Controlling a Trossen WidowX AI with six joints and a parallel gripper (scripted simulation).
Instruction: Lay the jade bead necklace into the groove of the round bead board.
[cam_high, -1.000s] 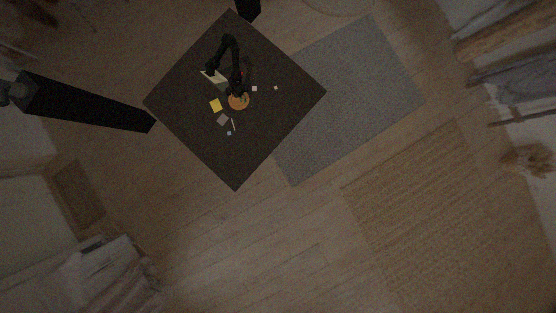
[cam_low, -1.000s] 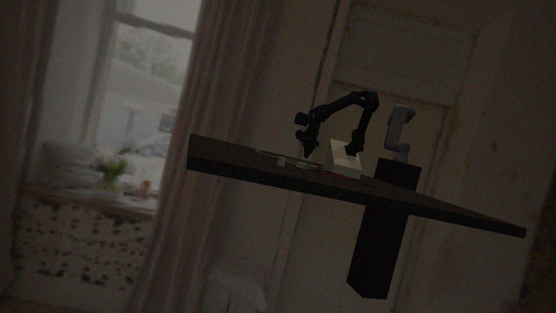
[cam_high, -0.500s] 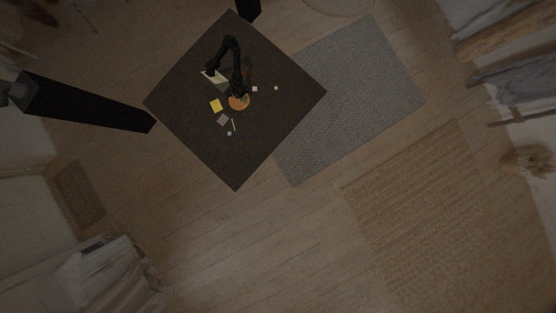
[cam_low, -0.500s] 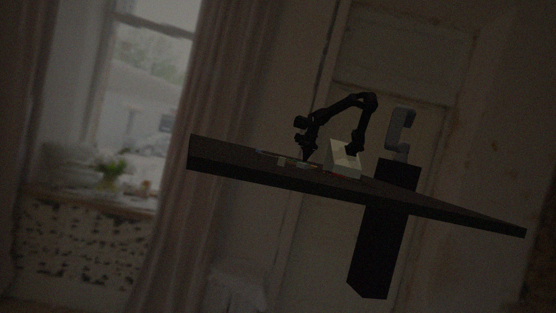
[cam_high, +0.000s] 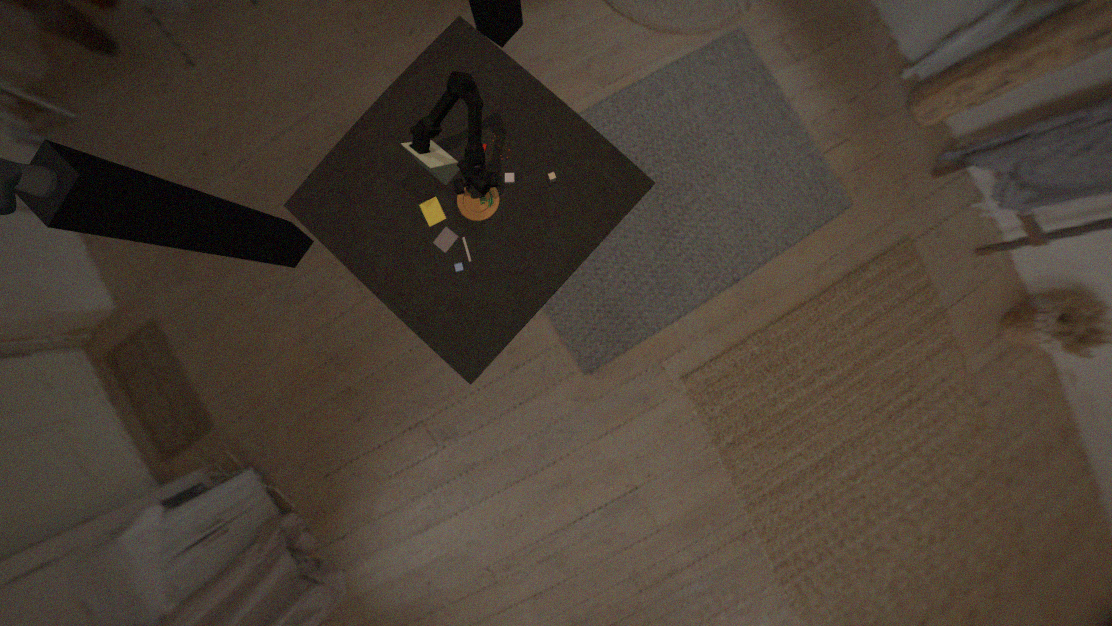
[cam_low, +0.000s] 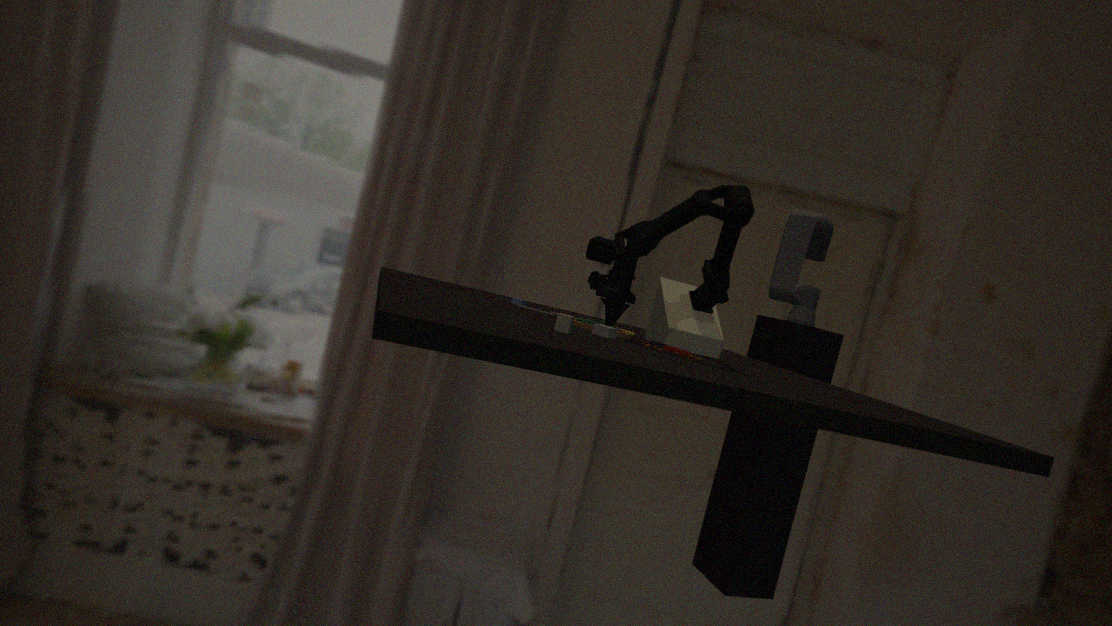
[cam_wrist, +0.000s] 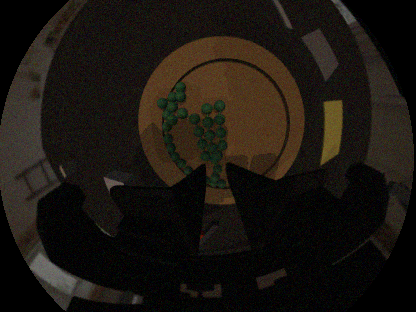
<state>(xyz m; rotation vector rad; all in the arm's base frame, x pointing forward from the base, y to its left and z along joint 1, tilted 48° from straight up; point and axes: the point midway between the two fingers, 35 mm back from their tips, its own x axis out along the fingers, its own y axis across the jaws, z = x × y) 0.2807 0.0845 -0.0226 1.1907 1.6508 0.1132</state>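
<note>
Gripper: pointed down at the near rim of the board in the wrist view, fingers separated by a narrow gap; whether beads are pinched between them cannot be told. Green necklace: located on the round orange board. One run of beads follows the left side of the groove in the wrist view; a second group lies bunched inside the ring, extending toward the fingertips. The far and right portions of the groove carry no beads. Adjacent to the board, in the top view: yellow square at left, grayish square at lower left, thin pale stick below, small blue block beyond the stick. White block and cream block lie to the right. Pale open box: on the table, near the arm.
</note>
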